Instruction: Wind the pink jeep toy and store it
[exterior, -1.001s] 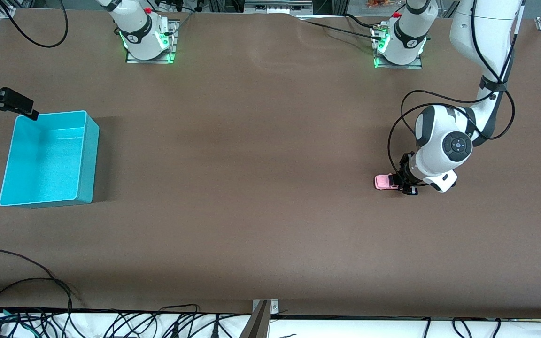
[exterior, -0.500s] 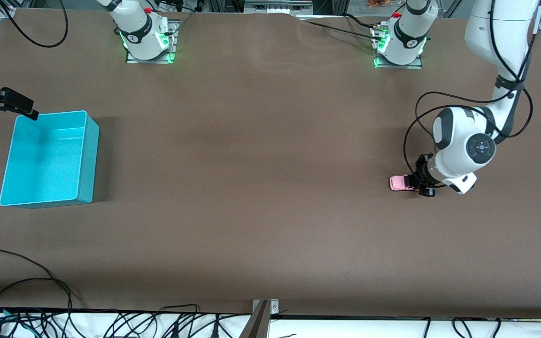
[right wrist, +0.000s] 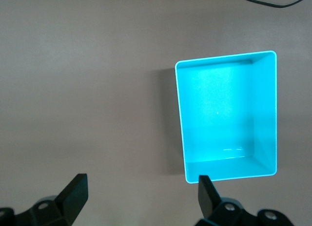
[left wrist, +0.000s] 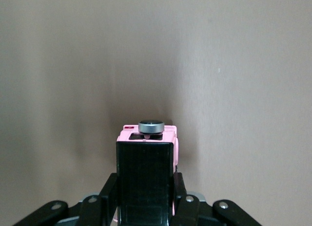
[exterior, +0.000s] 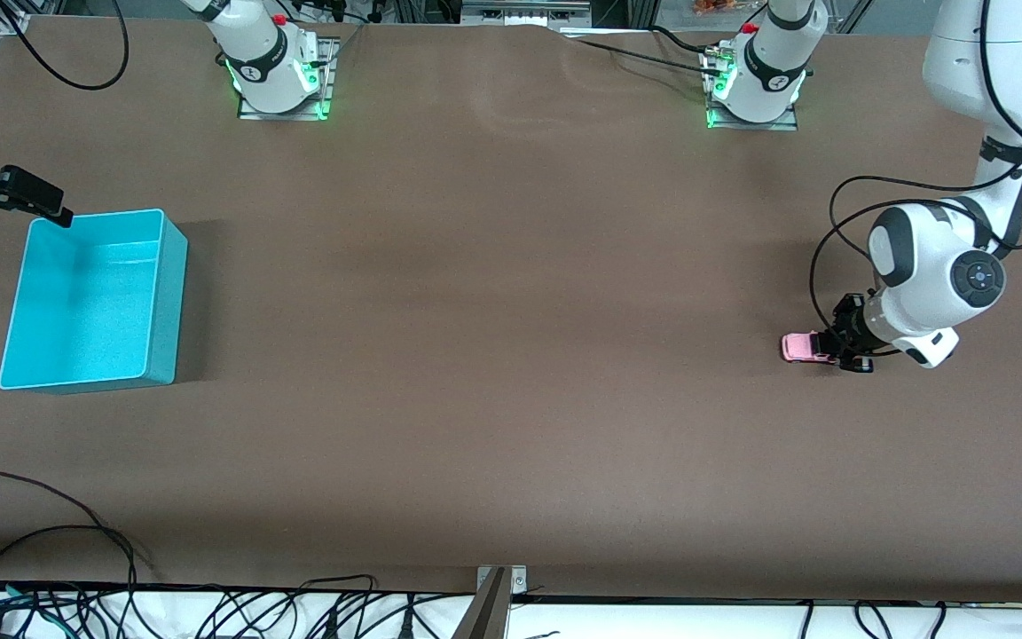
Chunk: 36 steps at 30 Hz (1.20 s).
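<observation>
A brown table (exterior: 493,355) fills the scene. The pink jeep toy (exterior: 800,347) stands on it toward the left arm's end, wheels on the surface. The left gripper (exterior: 835,348) is clamped on its black rear part (the pink front sticks out free). Well apart, at the right arm's end, sits a turquoise bin (exterior: 165,302). The right gripper (right wrist: 141,197) waits above the table beside this bin, fingers spread wide and holding nothing.

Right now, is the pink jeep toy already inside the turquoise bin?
No, the pink jeep toy sits on the table at the left arm's end, clamped by the left gripper, while the turquoise bin holds nothing.
</observation>
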Tool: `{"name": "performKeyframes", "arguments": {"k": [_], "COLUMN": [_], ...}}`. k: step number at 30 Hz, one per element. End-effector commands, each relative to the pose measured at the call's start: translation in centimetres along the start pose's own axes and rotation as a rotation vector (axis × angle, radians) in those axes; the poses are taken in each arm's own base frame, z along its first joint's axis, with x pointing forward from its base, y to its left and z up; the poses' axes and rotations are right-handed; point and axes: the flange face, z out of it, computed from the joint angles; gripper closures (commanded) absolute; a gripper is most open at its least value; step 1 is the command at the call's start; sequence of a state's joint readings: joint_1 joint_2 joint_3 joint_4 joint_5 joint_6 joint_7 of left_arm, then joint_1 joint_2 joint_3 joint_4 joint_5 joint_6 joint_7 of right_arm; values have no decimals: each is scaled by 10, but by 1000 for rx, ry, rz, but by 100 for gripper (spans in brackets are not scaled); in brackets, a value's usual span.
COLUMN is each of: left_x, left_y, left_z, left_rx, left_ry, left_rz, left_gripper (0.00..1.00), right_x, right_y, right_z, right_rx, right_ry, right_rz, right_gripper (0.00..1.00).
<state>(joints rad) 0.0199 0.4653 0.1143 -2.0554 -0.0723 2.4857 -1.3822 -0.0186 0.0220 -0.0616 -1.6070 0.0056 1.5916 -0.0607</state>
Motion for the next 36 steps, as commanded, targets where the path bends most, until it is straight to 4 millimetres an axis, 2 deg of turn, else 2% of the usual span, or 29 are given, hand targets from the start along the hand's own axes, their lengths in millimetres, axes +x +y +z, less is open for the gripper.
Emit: {"name": "performKeyframes", "arguments": {"k": [1, 5, 9, 10, 13, 14, 16, 22, 27, 36], "left_x": [19, 26, 26, 26, 27, 28, 29, 33, 33, 33], "left_y": [-8, -8, -7, -7, -3, -2, 4, 26, 30, 21], "left_z": [30, 31, 30, 29, 22, 19, 7, -46, -85, -150], "left_rx": [16, 7, 4, 3, -11, -17, -41, -33, -8, -45], "left_ry": [29, 31, 32, 32, 33, 34, 37, 30, 18, 18], "left_rz": [23, 13, 13, 11, 13, 11, 7, 18, 68, 267], "left_gripper": [87, 85, 74, 64, 14, 0, 0, 0, 0, 0], "right_x": [0, 0, 0, 0, 0, 0, 0, 0, 0, 0], "right_y": [-1, -1, -1, -1, -1, -1, -1, -1, -1, -1], "right_z": [-4, -4, -4, -4, -4, -4, -4, -4, -4, -4], "right_rx": [5, 5, 5, 5, 5, 5, 5, 3, 5, 5], "right_ry": [1, 1, 1, 1, 1, 1, 1, 1, -1, 1], "right_rz": [-13, -16, -15, -15, -16, -16, -16, -16, -16, -15], "right_gripper": [0, 0, 0, 0, 0, 0, 0, 0, 0, 0]}}
